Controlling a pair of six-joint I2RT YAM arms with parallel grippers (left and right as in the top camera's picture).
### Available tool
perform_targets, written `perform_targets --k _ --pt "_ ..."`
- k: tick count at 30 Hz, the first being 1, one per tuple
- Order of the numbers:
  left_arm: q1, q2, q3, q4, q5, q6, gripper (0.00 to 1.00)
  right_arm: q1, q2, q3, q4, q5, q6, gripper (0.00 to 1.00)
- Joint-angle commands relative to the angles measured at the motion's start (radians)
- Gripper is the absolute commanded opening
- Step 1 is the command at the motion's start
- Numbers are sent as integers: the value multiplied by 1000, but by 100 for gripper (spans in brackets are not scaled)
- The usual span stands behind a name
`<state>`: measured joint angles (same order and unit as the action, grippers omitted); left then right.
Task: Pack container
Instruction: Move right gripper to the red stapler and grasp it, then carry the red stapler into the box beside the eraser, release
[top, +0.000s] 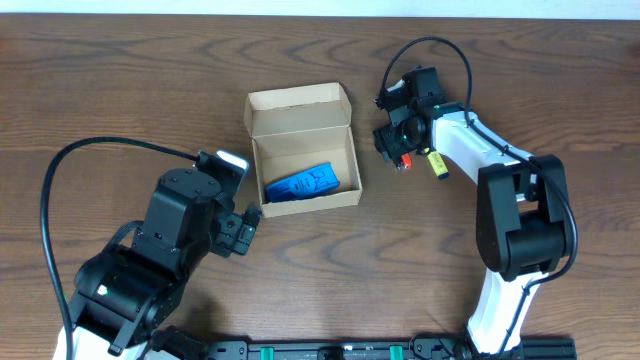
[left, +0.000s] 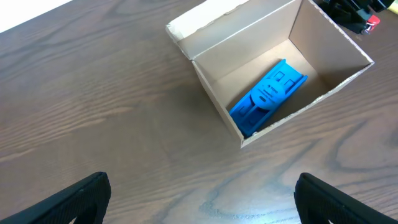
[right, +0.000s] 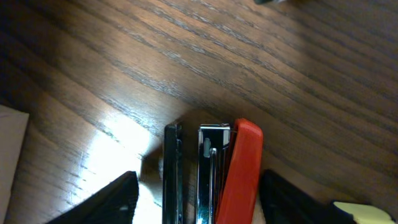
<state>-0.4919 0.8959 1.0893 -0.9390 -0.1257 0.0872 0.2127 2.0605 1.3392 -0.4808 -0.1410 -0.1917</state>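
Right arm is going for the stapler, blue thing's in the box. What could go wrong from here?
1. The stapler sits off-centre in the right gripper, close to one finger with a gap at the other. Closing may shove or twist it instead of gripping it.
2. A yellow item lies right beside the stapler, so a finger could catch or knock it.
3. The blue item lies diagonally across the container floor. The stapler may land on top and stop the flap from closing.
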Motion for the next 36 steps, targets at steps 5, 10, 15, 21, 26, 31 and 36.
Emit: perform_targets --k 5,10,15,21,26,31,36 --pt "1 0 12 -3 7 18 95 4 21 -6 2 7 4 48" --pt "1 0 12 -3 7 18 95 4 21 -6 2 7 5 40" --pt "1 0 12 -3 7 18 95 4 21 -1 -2 6 19 30" --pt "1 0 12 -3 7 17 95 4 -8 59 -50 2 61 20" --pt "1 0 12 -3 7 18 95 4 -82 143 -120 2 60 10" --pt "1 0 12 -3 7 18 95 8 -190 225 -176 2 60 1" --pt "1 0 12 -3 7 18 95 55 -303 252 -174 -52 40 1"
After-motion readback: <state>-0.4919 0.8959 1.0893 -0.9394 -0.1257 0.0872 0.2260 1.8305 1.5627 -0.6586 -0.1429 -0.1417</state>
